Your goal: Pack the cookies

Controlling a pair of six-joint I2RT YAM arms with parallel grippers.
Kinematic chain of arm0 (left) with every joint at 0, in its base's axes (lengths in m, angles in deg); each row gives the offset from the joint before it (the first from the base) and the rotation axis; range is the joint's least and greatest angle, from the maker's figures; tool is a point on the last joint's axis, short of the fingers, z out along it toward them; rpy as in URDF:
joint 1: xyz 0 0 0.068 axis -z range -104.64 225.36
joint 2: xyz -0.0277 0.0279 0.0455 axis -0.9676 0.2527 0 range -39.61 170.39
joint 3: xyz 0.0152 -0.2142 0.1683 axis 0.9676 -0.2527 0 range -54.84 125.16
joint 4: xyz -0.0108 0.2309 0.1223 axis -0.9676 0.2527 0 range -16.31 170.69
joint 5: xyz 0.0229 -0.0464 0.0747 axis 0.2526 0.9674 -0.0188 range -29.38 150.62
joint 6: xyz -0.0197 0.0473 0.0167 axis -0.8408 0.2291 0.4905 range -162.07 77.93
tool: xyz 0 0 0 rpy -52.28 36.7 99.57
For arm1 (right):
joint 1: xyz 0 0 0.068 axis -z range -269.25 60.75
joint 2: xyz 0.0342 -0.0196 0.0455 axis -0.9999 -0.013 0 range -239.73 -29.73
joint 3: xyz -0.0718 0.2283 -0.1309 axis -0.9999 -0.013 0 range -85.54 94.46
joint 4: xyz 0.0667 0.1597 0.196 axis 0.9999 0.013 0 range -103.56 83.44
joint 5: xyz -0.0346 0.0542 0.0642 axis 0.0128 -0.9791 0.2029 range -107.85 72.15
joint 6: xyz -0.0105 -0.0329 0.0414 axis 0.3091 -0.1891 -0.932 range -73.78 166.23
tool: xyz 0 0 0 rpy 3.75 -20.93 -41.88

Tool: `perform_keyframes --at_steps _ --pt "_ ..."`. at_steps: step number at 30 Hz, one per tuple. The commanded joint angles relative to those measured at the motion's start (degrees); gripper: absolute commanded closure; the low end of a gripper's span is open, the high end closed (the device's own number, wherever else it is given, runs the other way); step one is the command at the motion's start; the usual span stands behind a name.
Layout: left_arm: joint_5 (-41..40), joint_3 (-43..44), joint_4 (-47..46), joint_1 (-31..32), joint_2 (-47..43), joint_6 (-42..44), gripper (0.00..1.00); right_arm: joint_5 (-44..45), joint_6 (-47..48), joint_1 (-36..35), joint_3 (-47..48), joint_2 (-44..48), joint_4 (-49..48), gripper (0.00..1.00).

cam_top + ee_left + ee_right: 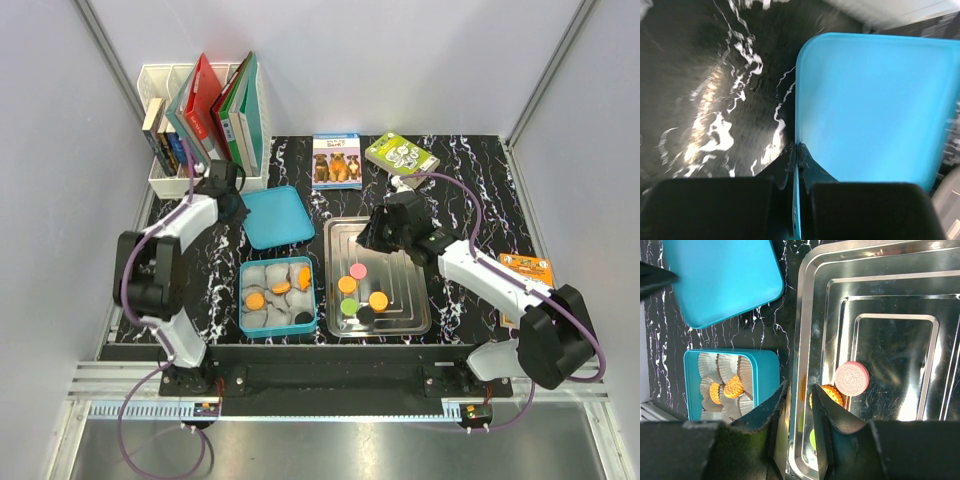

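Note:
Cookies lie on a metal tray (405, 262): a pink one (358, 270), two orange (347, 284), a green (348, 306) and a black (366, 314). More orange cookies (280, 287) sit in paper cups inside the blue box (244, 327). My left gripper (240, 208) is shut on the left edge of the blue lid (280, 217); in the left wrist view the fingertips (797, 147) pinch the lid (865, 105). My right gripper (800, 390) hangs over the tray's far left corner, narrowly open, holding nothing. Below it lie the pink cookie (852, 378) and an orange one (826, 394).
A white rack of books (200, 120) stands at the back left, close behind my left arm. A picture card (336, 160) and a green packet (400, 154) lie at the back. An orange card (527, 268) rests at the right edge.

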Motion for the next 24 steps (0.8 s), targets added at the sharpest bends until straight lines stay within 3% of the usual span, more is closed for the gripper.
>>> perform_keyframes --at_steps 1,7,16,17,18,20,24 --pt "-1.8 1.1 -1.2 -0.3 -11.9 1.6 1.0 0.2 1.1 -0.4 2.5 2.3 0.1 0.69" --pt "0.2 1.2 0.4 -0.3 -20.9 1.7 1.0 -0.2 1.4 -0.4 4.0 3.7 1.4 0.69" --pt "1.4 -1.7 -5.9 4.2 -32.0 6.5 1.0 0.0 -2.1 -0.4 7.6 9.4 3.2 0.89" --pt "1.3 -2.5 -8.7 5.7 -32.9 8.7 1.0 0.2 -2.6 -0.4 7.9 10.3 3.1 0.9" --pt "0.1 -4.4 -10.3 6.5 -34.6 9.8 1.0 -0.2 -3.3 -0.2 8.0 12.0 3.1 1.0" --pt "-0.4 -7.6 -17.6 7.8 -36.3 13.6 1.0 -3.4 -5.8 1.4 8.4 13.3 2.8 1.0" --pt "-0.8 -16.8 -33.2 8.0 -41.5 17.1 1.0 -19.9 -12.6 6.5 8.8 12.0 1.5 1.0"
